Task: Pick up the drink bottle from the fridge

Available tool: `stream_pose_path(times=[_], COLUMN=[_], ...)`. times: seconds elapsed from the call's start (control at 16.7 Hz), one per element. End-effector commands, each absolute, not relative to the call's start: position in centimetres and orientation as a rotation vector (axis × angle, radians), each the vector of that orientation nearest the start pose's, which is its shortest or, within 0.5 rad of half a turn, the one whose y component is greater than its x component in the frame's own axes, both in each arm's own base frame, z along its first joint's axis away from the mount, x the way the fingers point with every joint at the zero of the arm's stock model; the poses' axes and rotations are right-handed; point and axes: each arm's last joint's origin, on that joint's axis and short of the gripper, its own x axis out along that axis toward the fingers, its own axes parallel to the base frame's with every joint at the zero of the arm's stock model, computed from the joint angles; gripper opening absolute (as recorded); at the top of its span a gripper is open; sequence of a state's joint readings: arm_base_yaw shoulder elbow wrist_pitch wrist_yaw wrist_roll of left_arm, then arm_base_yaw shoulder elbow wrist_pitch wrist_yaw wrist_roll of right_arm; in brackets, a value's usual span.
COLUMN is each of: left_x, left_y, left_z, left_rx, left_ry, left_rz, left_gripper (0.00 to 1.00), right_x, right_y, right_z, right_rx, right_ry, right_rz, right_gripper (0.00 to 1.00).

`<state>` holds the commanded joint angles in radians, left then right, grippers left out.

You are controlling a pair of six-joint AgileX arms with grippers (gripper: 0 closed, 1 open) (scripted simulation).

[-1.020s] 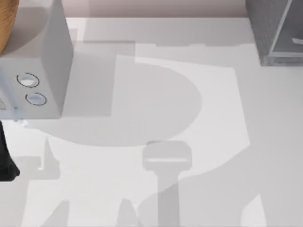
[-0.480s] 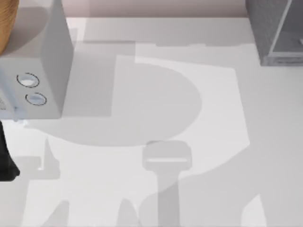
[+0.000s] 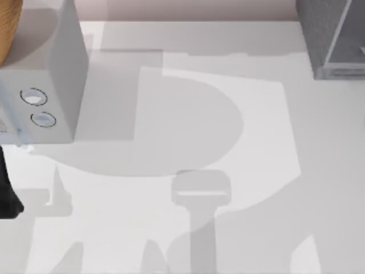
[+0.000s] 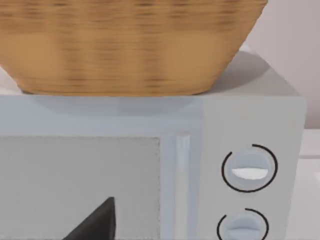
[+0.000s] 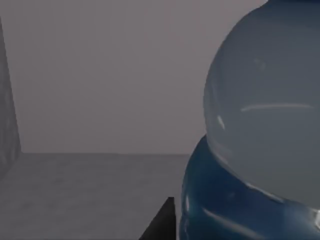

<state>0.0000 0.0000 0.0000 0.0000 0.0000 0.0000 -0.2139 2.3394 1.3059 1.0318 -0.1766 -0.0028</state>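
Note:
The drink bottle (image 5: 260,150) looms very close in the right wrist view, pale and rounded above, glossy blue lower down. It stands inside the fridge (image 5: 100,75), whose dull grey walls and floor surround it. A dark wedge (image 5: 161,222) belonging to my right gripper pokes up right beside the bottle's blue base. In the top view the fridge (image 3: 331,34) is the dark grey cabinet with a pale-framed clear panel at the back right corner. My left arm (image 3: 7,194) stays at the table's left edge.
A lighter grey box with two round dials (image 3: 43,85) stands at the back left, with a wicker basket (image 4: 130,45) on top. In the left wrist view a dark wedge (image 4: 95,225) of my left gripper points at that box's door. Arm shadows cross the white table (image 3: 188,131).
A pale bit seen through the fridge's clear panel has slid toward the right edge of the top view. Nothing else has moved.

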Motion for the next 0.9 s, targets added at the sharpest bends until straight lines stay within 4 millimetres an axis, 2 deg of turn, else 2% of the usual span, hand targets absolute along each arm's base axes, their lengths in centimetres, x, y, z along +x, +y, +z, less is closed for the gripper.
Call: stream_pose_path(times=[0.36,0.78,0.9], left_x=[10.6,10.6,10.6], left_y=[-0.1,-0.1,-0.1], left_z=[16.0,16.0,16.0], left_rx=[0.000,0.000,0.000], left_ry=[0.000,0.000,0.000], left_rz=[0.000,0.000,0.000], left_gripper=[1.00,1.00,1.00], right_x=[47.5,47.5,47.5], right_y=[-9.4,-9.4,-9.4], right_z=[11.1,15.4,16.0], right_rx=[-0.013,-0.012,-0.013], right_ry=[0.002,0.006,0.003], right_rz=[-0.014,-0.013,-0.013], right_gripper=[0.00,0.00,0.00])
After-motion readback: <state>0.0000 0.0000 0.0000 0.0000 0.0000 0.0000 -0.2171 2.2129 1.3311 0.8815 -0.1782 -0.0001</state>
